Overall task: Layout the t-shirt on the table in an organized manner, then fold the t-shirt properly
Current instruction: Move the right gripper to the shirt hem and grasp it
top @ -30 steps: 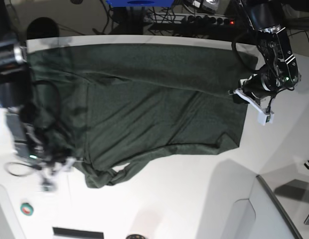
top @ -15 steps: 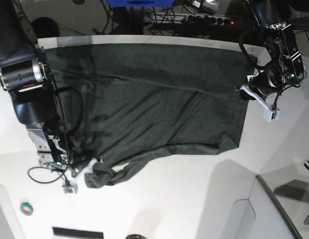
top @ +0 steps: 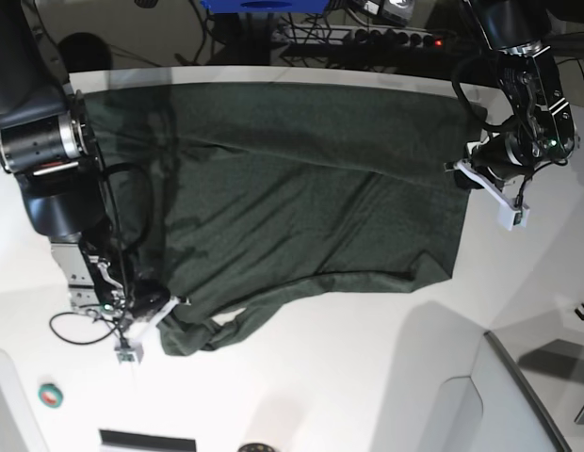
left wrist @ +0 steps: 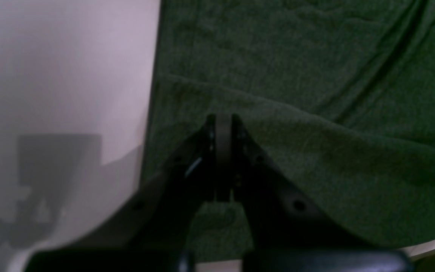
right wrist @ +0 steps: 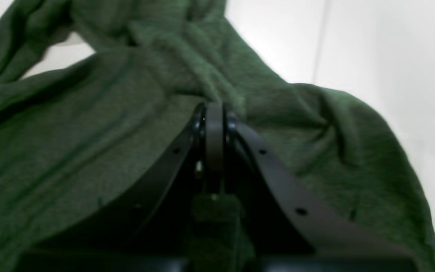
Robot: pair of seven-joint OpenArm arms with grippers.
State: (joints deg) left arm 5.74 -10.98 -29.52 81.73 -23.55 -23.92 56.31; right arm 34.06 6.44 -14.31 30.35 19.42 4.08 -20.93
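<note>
Dark green t-shirt [top: 292, 188] spread across the white surface [top: 367, 377], long axis running between the two arms. Left tool [top: 462, 174] shut and empty just inside its straight edge; right tool [top: 165, 306] pinched shut on the bunched corner.

Up along the top of the base view it's dark back there, a shadowy strip behind the bright working surface. A blue object [top: 264, 6] sits at the top centre, cut off by the frame. Just to its right, a black power strip [top: 367, 36] lies among tangled cables [top: 212, 33], a small red light glowing at its right end. Down in the lower right, a grey slanted panel [top: 542, 377] with a dark edge. Lower left, a small round green and red object [top: 52, 395]; beside it, at the bottom edge, a black rectangle [top: 146, 441]. Light is soft, with faint reflections.
</note>
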